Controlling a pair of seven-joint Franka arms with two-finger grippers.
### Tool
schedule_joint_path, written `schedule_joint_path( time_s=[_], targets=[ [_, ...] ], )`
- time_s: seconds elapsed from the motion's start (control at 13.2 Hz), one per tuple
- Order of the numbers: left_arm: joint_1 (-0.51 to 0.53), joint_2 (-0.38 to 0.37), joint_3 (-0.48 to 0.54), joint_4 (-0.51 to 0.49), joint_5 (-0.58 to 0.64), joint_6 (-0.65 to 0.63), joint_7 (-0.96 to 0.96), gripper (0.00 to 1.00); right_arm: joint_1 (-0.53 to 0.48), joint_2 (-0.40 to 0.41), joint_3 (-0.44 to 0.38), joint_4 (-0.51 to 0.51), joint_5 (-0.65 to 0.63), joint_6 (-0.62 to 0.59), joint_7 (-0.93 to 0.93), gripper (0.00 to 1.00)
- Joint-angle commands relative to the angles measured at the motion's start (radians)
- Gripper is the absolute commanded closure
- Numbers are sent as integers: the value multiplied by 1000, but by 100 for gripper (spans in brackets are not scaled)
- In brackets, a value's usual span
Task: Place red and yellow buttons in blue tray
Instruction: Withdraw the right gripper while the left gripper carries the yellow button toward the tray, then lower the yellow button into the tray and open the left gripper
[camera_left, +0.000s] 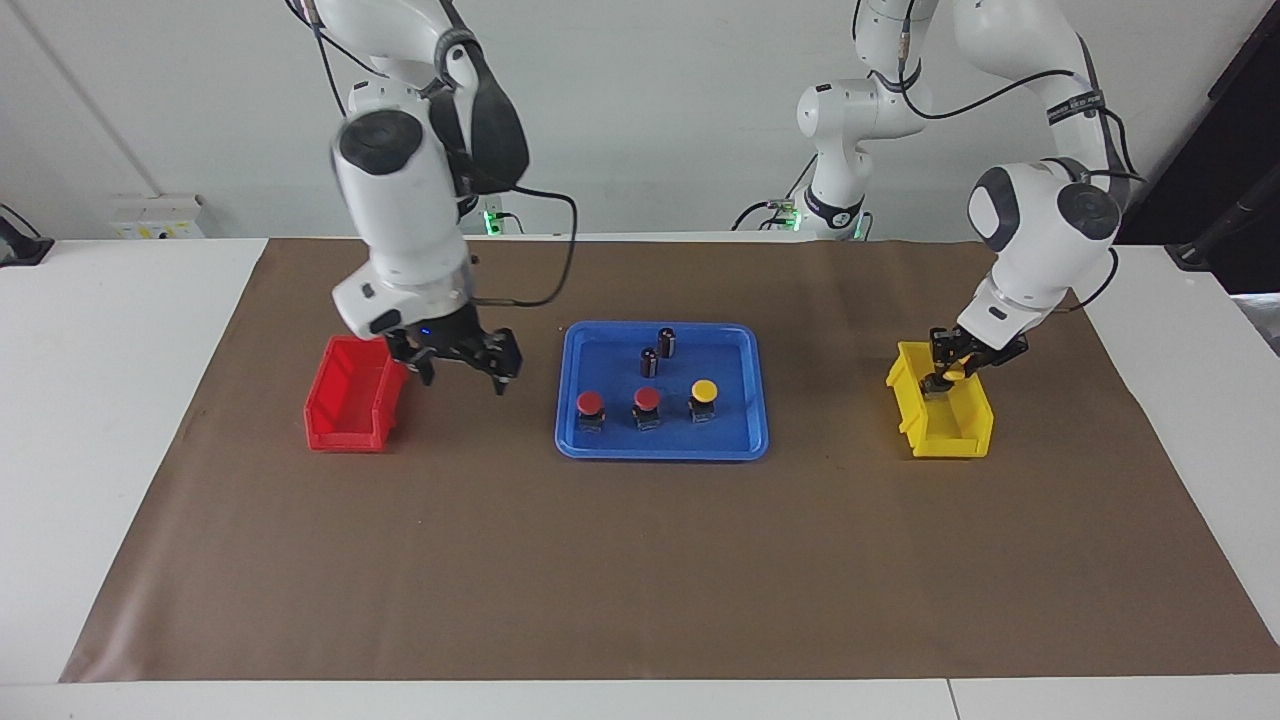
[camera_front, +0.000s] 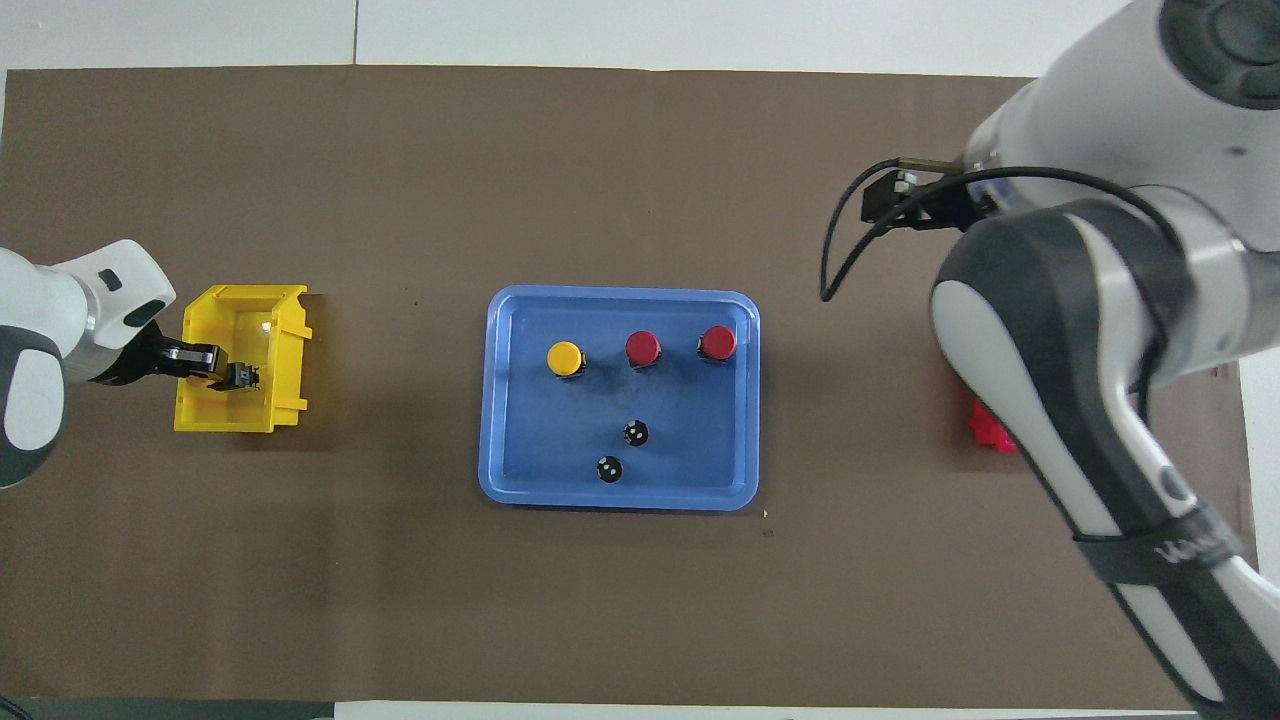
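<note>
Three buttons (camera_left: 647, 406), two red and one yellow, stand in the tray (camera_left: 738, 440), while the left gripper (camera_left: 944, 377), clamped on the fourth in the yellow bin (camera_left: 948, 432), prepares a delivery; the right gripper (camera_left: 458, 362) hangs spread and empty beside the tray.

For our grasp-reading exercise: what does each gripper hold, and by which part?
Left gripper, in the yellow bin: a yellow button, gripped near its cap. Right gripper: open, nothing held.

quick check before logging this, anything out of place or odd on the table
Nothing spilled or damaged. One oddity: two dark capless cylinders stand in the blue tray with two red buttons and one yellow button. All stand upright.
</note>
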Motion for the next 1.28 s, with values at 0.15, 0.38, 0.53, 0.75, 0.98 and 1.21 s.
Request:
schedule_joint_path(
  time_s=[0.15, 0.38, 0.53, 0.75, 0.98, 1.21],
  targets=[
    [-254, 12, -7, 189, 11, -122, -405, 95, -179, -140, 12, 1, 7, -219, -258, 0],
    [-446, 99, -7, 149, 11, 12, -666, 95, -270, -159, 12, -12, 7, -268, -355, 0],
    [-519, 152, -6, 149, 11, 69, -766, 95, -262, -183, 14, -63, 9, -259, -349, 0],
    [-557, 209, -6, 149, 11, 125, -817, 95, -277, -196, 14, -83, 9, -253, -361, 0],
    [-559, 220, -6, 144, 13, 130, -819, 95, -290, -194, 12, -80, 9, -253, -378, 0],
    [-560, 222, -6, 111, 13, 152, -819, 95, -290, -194, 12, -77, 7, -250, -378, 0]
  ],
)
